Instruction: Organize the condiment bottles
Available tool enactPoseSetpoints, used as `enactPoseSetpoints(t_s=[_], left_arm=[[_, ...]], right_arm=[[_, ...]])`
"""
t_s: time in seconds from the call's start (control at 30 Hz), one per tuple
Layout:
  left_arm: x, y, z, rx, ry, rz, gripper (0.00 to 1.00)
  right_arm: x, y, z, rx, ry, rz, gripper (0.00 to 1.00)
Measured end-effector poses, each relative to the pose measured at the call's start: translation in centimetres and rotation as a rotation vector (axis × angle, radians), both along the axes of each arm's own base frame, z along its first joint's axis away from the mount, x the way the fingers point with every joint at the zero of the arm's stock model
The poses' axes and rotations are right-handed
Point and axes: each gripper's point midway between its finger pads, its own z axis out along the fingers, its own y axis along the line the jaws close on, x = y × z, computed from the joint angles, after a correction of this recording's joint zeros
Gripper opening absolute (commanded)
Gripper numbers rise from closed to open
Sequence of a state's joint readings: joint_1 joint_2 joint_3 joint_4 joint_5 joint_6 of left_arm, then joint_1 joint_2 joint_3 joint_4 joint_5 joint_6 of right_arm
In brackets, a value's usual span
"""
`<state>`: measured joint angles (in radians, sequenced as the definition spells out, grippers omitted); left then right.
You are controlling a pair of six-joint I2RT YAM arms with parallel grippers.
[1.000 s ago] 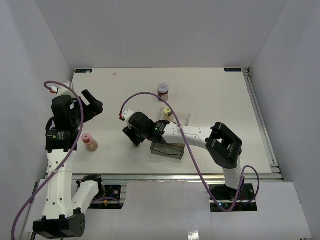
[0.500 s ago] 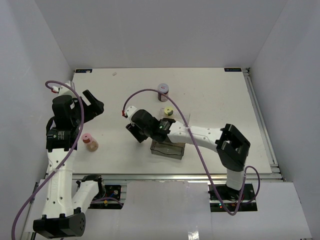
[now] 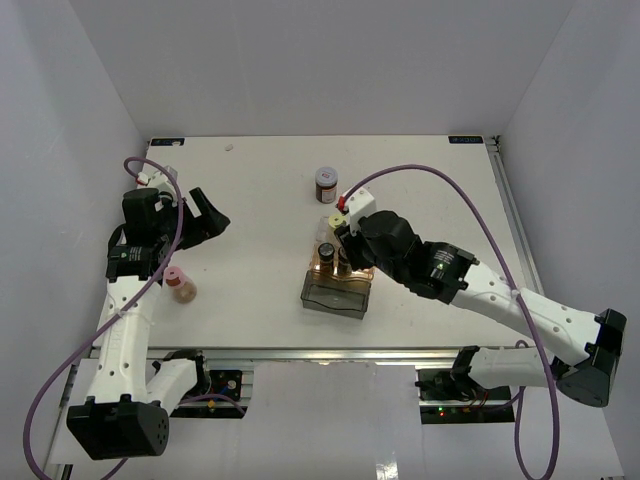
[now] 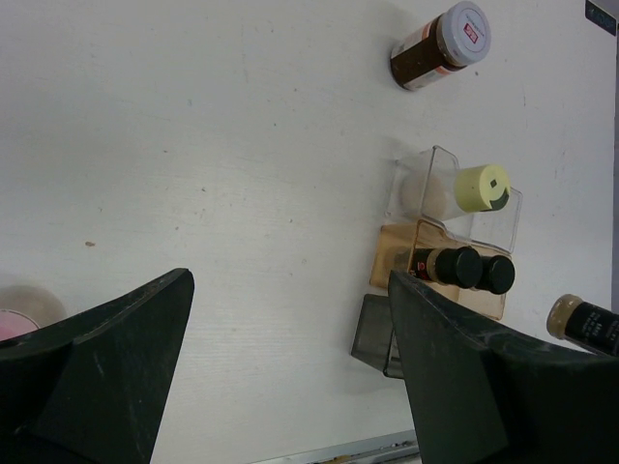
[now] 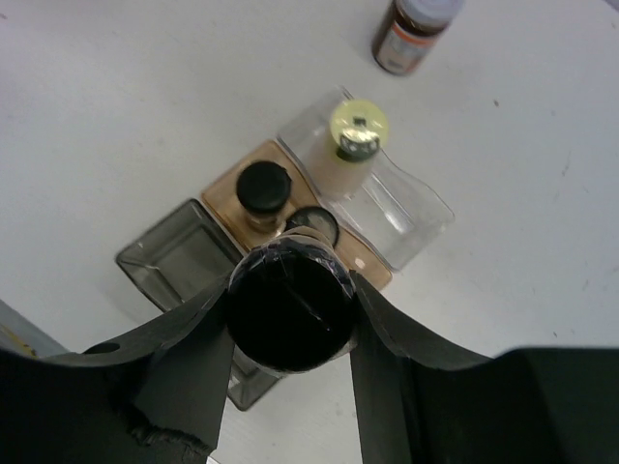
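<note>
On the counter (image 3: 430, 180), the smoky bin (image 3: 322, 303) stands under the right tool (image 5: 290, 314), which is clenched on a black-capped bottle (image 5: 288, 298); the left tool (image 4: 288, 285) is spread wide, empty. The bottle looks light, rigid and smooth, so gripping around the cap seems safest.

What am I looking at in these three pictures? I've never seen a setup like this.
Two white robot arms are bolted to a table. The wide picture comes from a camera above and behind them; the other two come from a camera on each wrist, so the dark shapes there are that arm's own fingers. On the table stands a three-part bin holding a yellow-capped bottle and two black-capped bottles. A red-labelled bottle and a pink-capped bottle sit outside it. The right gripper is shut on a third bottle, black-capped too, above the bin. The left gripper is open and holds nothing.
</note>
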<state>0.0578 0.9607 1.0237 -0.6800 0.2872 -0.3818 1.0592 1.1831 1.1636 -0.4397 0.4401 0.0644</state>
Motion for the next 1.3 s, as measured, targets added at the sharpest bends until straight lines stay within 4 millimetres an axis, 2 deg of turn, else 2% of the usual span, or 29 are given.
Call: enactPoseSetpoints(t_s=[0.17,0.33,0.67,1.0,1.3], left_arm=[[0.0,-0.4,0.2,-0.011,-0.007,-0.018,0.93],[0.0,-0.5,0.2,-0.014,-0.009,-0.024,0.93],[0.0,-0.4,-0.1,-0.014,-0.005,-0.024,0.92],[0.0,-0.4,-0.4,-0.015,-0.003,-0.023,0.93],[0.1,-0.3,-0.8,-0.009,0.003,-0.014,0.93]], right_arm=[[0.8,-4.5,-4.1,-0.083,0.064,-0.092,0.08],[1.1,-6.9,-6.1,-0.098,0.100,-0.135,0.08],[2.0,-7.6,-9.2,-0.068,0.136,-0.140,0.08],[2.7,-6.0,-8.4,-0.004,0.102,-0.103,0.08],[3.2,-5.3,-9.3,-0.002,0.111,-0.092,0.08]])
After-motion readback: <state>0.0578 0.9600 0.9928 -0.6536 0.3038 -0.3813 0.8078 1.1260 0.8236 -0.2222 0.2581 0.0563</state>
